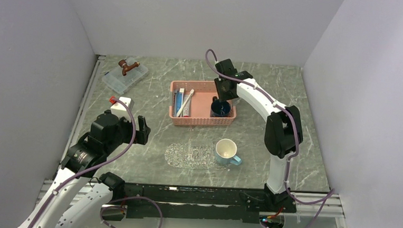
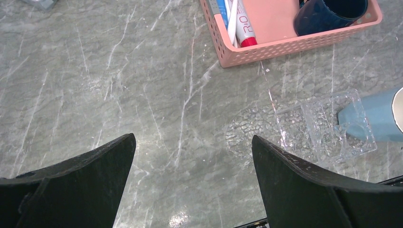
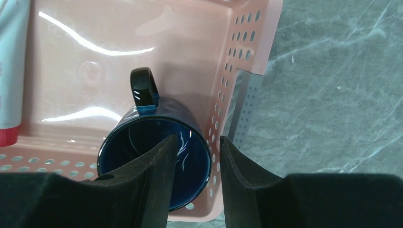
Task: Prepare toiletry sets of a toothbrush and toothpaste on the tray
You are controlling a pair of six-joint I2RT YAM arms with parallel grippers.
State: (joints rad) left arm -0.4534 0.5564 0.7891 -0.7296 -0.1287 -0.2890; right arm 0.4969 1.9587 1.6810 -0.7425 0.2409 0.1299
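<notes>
Clearly, toothpaste [image 3: 10, 71] lies across the basket [image 3: 247, 47] from right fingers [image 3: 147, 185].

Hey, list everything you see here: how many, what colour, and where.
Basket: one, pink, centre.
Toothbrush: two, whitish, basket's left side.
Toothpaste: one, white with a red cap, beside the toothbrushes.
Dark mug: one, navy, basket's right side.
Tray: one, clear, in front of the basket.
Light mug: one, pale blue, at the tray's right end.
Clear box: one, far left.
Brown item: one, on the clear box, too small to identify.
White box: one, red part at one end, near left.
Left end effector: open, left of the tray.
Right end effector: open, straddling the dark mug's rim.
</notes>
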